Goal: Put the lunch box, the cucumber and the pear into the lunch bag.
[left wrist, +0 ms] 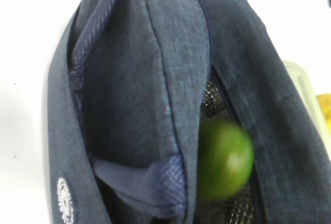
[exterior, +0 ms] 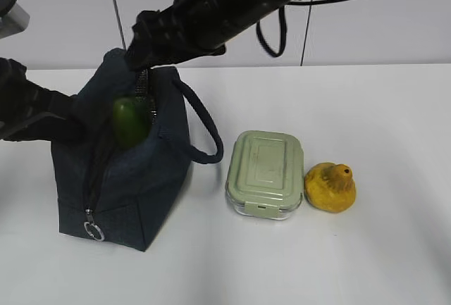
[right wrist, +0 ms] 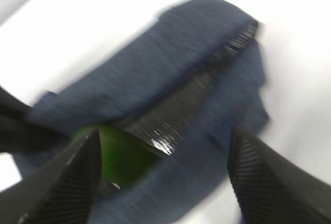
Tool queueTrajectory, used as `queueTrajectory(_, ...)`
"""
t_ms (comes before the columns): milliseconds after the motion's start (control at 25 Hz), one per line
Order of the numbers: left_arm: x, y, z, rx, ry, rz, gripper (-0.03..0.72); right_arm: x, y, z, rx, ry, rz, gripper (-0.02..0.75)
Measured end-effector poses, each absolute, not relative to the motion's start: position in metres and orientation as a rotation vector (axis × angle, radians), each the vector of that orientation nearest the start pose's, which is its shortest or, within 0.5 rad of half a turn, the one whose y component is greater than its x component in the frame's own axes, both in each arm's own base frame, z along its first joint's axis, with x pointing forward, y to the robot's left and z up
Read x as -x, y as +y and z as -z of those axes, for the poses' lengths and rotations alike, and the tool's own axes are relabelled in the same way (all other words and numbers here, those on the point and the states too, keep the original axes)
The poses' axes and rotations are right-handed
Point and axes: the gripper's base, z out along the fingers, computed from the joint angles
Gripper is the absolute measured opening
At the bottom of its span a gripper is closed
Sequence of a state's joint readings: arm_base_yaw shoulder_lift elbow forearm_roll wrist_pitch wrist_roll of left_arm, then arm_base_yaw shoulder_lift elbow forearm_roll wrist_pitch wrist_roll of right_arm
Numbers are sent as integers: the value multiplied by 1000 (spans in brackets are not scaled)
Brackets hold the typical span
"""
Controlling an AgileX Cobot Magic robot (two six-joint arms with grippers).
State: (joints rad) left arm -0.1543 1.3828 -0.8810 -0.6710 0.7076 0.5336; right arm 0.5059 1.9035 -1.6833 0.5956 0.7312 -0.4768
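Note:
The navy lunch bag (exterior: 134,192) stands at the left with its top open. The green cucumber (exterior: 130,122) is dropping into the opening, its rounded end poking out; it also shows in the left wrist view (left wrist: 225,159) and the right wrist view (right wrist: 121,154). My right gripper (exterior: 141,37) reaches across above the bag, open and empty (right wrist: 160,182), with the cucumber end by its left finger. My left gripper (exterior: 49,118) grips the bag's (left wrist: 155,79) left top edge; its fingers are hidden. The sage-lidded lunch box (exterior: 266,172) and the yellow pear (exterior: 330,187) sit on the table right of the bag.
The bag's loop handle (exterior: 204,129) hangs toward the lunch box. The silver zipper ring (exterior: 94,230) hangs at the bag's front lower corner. The white table (exterior: 366,108) stretches to the right and front.

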Motion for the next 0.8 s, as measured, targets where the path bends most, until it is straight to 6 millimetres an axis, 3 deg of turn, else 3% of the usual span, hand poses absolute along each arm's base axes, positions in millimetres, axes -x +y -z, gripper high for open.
queueTrajectory(240,-259,-78,-257,-340,2532,598,3,-375,178,-299,666,2581,-383,581)
queueTrajectory(360,-259,-78,-257,-340,2532,598,3,-372,156,-289,637,2727,-183,580)
queueTrajectory(520,-259,-78,-257,-340,2531,598,3,-365,141,-273,636,2864,10,543)
queueTrajectory(800,-259,-78,-257,-339,2530,597,3,-352,135,-237,659,3002,67,506)
